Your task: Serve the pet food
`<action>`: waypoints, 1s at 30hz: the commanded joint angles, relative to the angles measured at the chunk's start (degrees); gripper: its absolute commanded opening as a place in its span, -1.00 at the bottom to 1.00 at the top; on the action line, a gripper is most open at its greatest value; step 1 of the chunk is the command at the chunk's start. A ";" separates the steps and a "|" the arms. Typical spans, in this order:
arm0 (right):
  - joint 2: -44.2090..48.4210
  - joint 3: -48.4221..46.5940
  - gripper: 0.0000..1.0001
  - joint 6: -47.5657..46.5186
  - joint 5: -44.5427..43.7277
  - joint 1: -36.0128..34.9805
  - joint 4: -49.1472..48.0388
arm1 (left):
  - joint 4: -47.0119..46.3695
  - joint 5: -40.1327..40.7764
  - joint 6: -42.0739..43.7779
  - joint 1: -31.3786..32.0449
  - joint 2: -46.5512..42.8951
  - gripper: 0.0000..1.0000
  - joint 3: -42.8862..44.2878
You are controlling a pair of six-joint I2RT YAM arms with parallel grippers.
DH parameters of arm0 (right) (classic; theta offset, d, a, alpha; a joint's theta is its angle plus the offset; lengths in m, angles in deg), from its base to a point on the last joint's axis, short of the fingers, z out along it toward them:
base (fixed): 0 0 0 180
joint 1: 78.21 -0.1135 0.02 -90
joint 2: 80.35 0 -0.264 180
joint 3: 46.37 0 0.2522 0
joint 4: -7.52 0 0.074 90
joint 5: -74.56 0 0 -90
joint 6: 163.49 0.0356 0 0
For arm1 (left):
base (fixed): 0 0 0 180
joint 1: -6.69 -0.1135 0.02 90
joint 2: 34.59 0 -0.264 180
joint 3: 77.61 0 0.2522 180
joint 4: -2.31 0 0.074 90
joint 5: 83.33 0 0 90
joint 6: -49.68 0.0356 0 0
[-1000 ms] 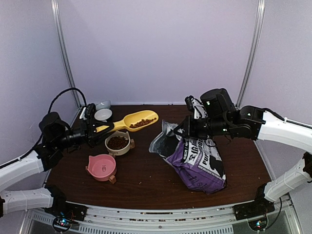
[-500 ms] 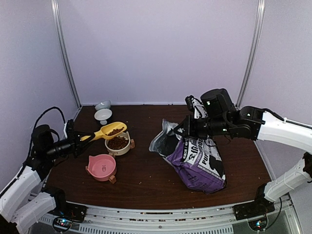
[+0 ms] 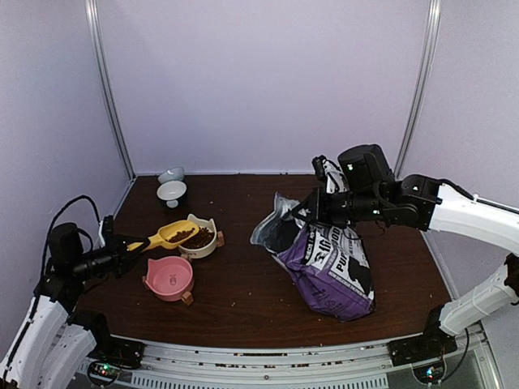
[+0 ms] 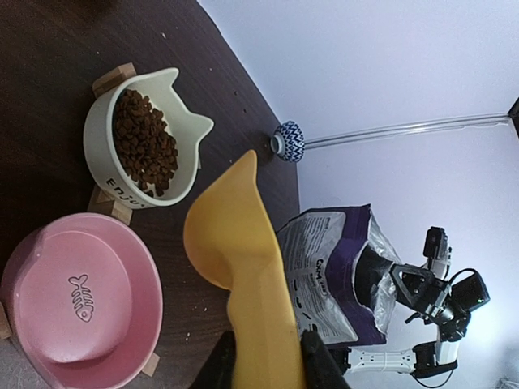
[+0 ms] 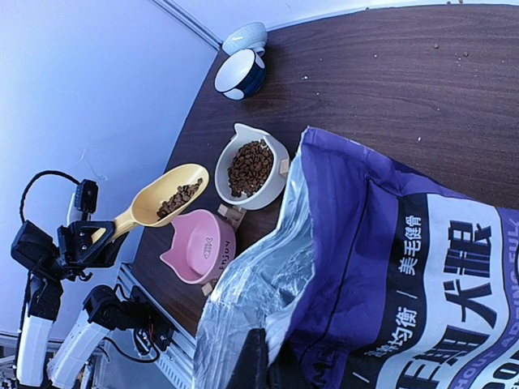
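The left pincer (image 3: 128, 248) has drawn back leftward, clamped on the yellow scoop (image 3: 172, 236) carrying pet food (image 3: 183, 233) ahead of it. The right pincer (image 3: 312, 212) pinches the rim of the purple bag (image 3: 328, 267) hanging below it.

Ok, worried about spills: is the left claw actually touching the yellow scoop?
Touching. The left wrist view shows the left claw with both fingers clamped on the handle of the yellow scoop.

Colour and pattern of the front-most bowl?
Pink bowl, with a fish outline inside; shows best in the left wrist view.
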 commanded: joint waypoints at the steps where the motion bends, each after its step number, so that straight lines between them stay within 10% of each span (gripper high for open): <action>1: 1.90 0.68 -1.00 -0.99 0.88 1.32 -3.80 | 3.96 1.05 0.66 -0.76 -4.10 -1.00 0.18; 30: 1.69 2.11 -1.00 -3.94 7.37 5.71 -5.24 | 32.58 11.00 0.10 -0.85 -19.61 -1.00 10.22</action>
